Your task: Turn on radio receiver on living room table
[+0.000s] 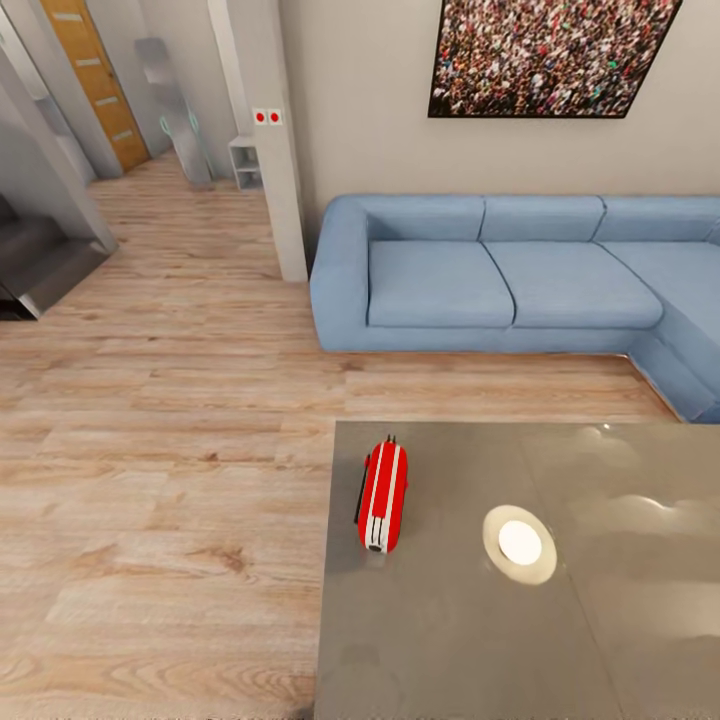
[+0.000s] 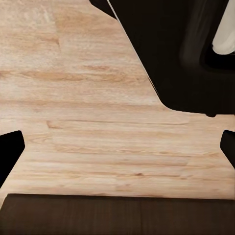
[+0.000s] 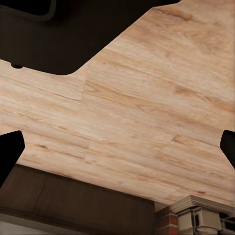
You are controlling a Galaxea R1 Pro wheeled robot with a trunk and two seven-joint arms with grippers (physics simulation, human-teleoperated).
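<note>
1. The radio (image 1: 382, 497) stands on edge near the table's (image 1: 600, 640) left edge, towards its far corner, untouched.
2. Both grippers (image 2: 117, 147) (image 3: 117, 147) hang open over the floor (image 1: 170, 480); reaching and switching remain.

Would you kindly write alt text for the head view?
A red radio lies near the left edge of a grey table, beside a round white glare. A blue sofa stands beyond on the wood floor.
</note>
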